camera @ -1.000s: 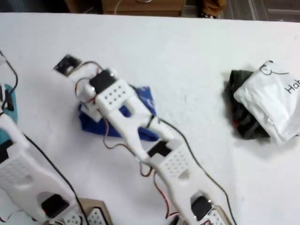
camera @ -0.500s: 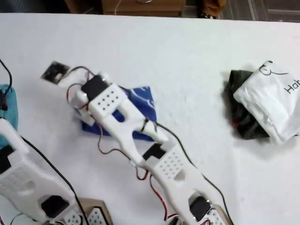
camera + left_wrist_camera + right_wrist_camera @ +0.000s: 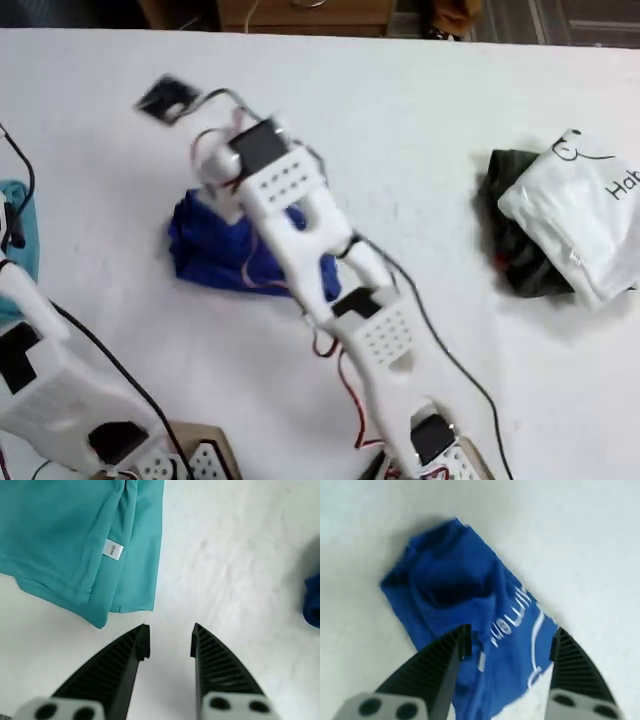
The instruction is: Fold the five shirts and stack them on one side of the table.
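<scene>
The right arm has stayed over the blue shirt (image 3: 215, 252), lifting only slightly. Half a second ago that shirt lay as a flat rectangle with its print showing. Now it sits in a rumpled mound, so the fold seems to have come undone.

The right hand (image 3: 510, 637) hangs above the blue shirt with its jaws spread wide and nothing between them. In the right wrist view the cloth lies bunched at one end, with the white print running toward the other.

The left hand (image 3: 170, 635) is over bare tabletop, well apart from the blue shirt, its jaws parted by a narrow gap and empty. The folded teal shirt (image 3: 65, 535) lies just beyond its tips.

Well apart from the blue shirt on its other side, a white shirt (image 3: 580, 215) rests on a dark shirt (image 3: 515, 245), so 2 of the 5 look stacked. The blue one probably needs regripping and flattening before it joins them.
</scene>
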